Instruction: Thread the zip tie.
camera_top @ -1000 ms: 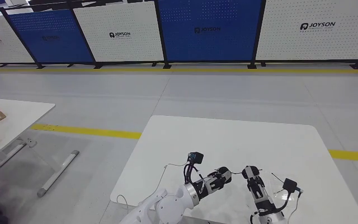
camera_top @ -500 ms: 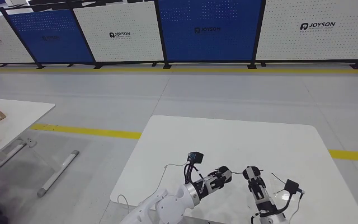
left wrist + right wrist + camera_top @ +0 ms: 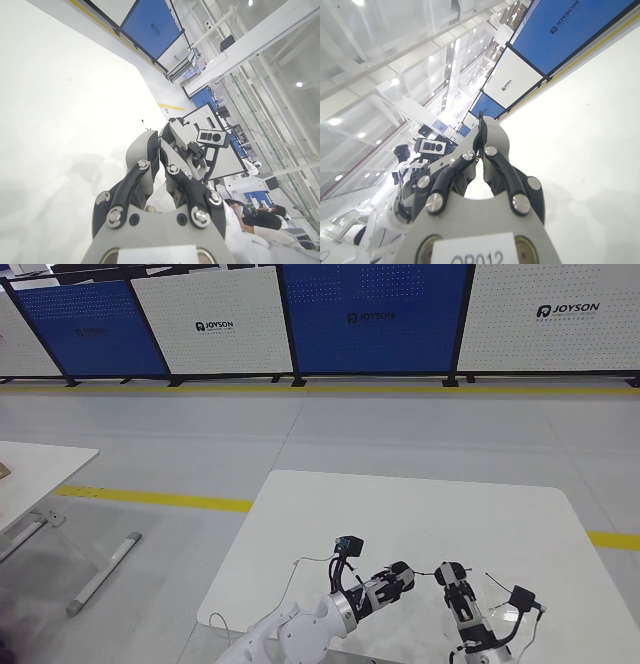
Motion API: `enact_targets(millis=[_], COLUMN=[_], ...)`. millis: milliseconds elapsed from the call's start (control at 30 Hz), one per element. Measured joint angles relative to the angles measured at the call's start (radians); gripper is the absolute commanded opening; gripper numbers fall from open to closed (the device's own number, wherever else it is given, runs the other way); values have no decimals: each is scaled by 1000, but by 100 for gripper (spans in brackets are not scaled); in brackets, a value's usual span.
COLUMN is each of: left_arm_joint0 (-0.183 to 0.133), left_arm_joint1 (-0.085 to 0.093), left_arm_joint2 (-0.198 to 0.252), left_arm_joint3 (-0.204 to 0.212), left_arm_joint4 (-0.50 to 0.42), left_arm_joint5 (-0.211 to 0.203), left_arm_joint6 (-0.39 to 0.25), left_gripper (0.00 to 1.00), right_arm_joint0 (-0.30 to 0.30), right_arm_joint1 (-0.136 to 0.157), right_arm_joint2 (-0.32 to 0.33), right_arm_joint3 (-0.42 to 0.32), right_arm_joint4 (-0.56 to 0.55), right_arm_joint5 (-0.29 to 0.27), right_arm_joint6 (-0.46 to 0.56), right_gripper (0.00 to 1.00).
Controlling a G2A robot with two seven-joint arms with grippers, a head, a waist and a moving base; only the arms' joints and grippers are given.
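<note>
The zip tie (image 3: 143, 122) seems light and springy, best held near its ends; left gripper (image 3: 158, 142) and right gripper (image 3: 480, 125) jaws pinch it.

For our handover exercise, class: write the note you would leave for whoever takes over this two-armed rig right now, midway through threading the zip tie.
Grippers: the left gripper is shut, with a thin black end of the zip tie sticking out past its tips. The right gripper is shut on a black piece, apparently the tie's other end.
Where: both are over the white table by its near edge, tips close together.
Done: tie held at both ends.
Left: whether the tail has entered the head is too small to tell. Check, then feed it through.
</note>
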Motion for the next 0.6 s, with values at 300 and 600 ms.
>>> enact_targets(millis=[300,600], left_arm_joint0=[-4,-9], left_arm_joint1=[-2,-5], left_arm_joint2=[9,26], left_arm_joint3=[0,-1], left_arm_joint4=[15,49], left_arm_joint5=[14,43], left_arm_joint6=[2,9], left_gripper=[18,14], right_arm_joint0=[-2,-8], right_arm_joint1=[1,2], right_arm_joint2=[1,0], right_arm_joint3=[2,-9], right_arm_joint4=[-6,-23], right_arm_joint5=[0,0], right_arm_joint6=[-6,-12], right_gripper=[0,0])
